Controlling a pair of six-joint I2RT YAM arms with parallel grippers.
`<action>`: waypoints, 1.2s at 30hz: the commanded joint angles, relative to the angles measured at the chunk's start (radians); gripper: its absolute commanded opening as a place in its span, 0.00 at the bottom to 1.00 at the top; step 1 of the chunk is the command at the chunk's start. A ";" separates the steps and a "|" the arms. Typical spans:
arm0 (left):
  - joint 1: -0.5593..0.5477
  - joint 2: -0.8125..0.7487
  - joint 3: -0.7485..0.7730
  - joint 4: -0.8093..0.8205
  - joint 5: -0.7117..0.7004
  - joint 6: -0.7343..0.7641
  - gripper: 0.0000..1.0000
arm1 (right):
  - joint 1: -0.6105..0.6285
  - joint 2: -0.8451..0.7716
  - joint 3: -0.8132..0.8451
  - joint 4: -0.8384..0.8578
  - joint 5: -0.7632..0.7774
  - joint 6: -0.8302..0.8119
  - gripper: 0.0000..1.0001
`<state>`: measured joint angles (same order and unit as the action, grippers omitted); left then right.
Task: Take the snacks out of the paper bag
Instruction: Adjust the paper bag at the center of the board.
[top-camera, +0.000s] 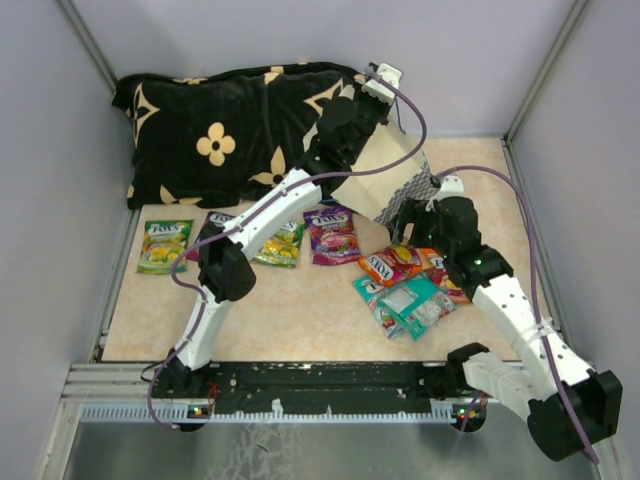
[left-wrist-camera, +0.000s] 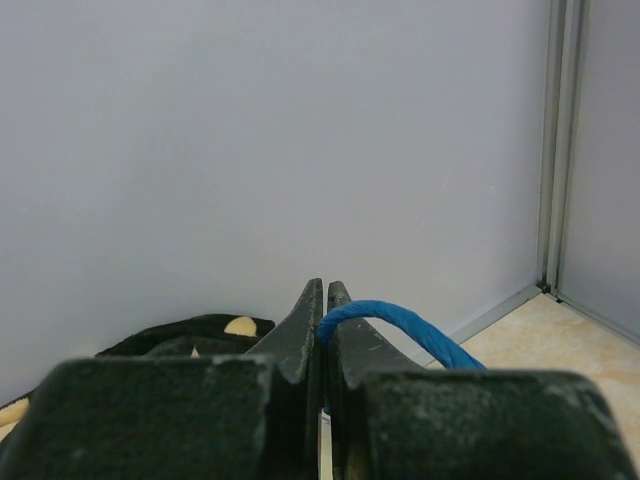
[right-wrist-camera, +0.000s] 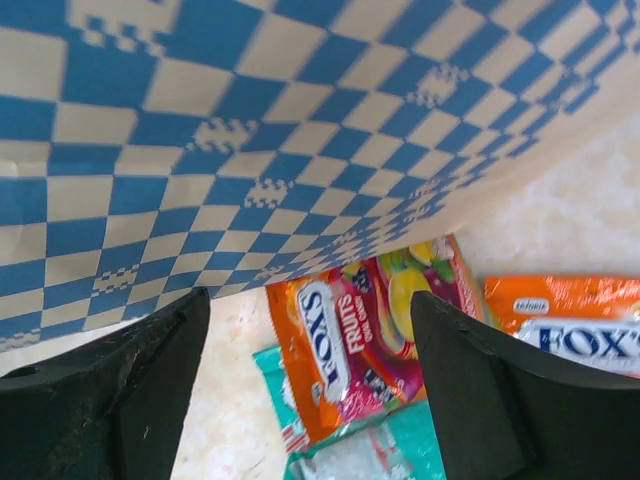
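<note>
Top view: the bag (top-camera: 385, 175) hangs tilted at the far right of the table (top-camera: 300, 310) from the left gripper (top-camera: 372, 100), with packets (top-camera: 332, 236) spread in front of it. Left wrist: the fingers are pinched together on the blue cord (left-wrist-camera: 400, 325), a thin hold that could slip, carrying light, crushable paper. Right wrist: the right gripper (right-wrist-camera: 310, 385) is spread wide and empty under the checkered bag, above an orange packet (right-wrist-camera: 350, 340). It looks flat, glossy and probably slippery, so it is best pinched at an edge.

The left arm (top-camera: 262, 215) and right arm (top-camera: 515, 305) have white shells with chunky black joints. A thin purple cable (top-camera: 530, 255) loops along each. The right gripper (right-wrist-camera: 310, 340) has matte black, tapered, scuffed fingers (right-wrist-camera: 120, 390).
</note>
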<state>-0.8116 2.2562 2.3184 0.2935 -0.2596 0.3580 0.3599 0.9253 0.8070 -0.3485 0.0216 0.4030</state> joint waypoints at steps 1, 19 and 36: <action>0.004 0.011 0.037 0.055 0.015 0.016 0.00 | 0.007 0.021 0.076 0.191 0.015 -0.183 0.82; 0.006 0.010 -0.017 0.050 0.030 0.077 0.00 | -0.047 0.118 0.499 -0.058 -0.115 -0.456 0.87; 0.008 -0.012 -0.034 0.041 0.057 0.042 0.00 | -0.174 0.474 0.772 -0.077 -0.157 -0.434 0.52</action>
<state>-0.8021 2.2692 2.2787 0.3122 -0.2317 0.4076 0.2176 1.3621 1.4635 -0.4488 -0.1707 -0.0357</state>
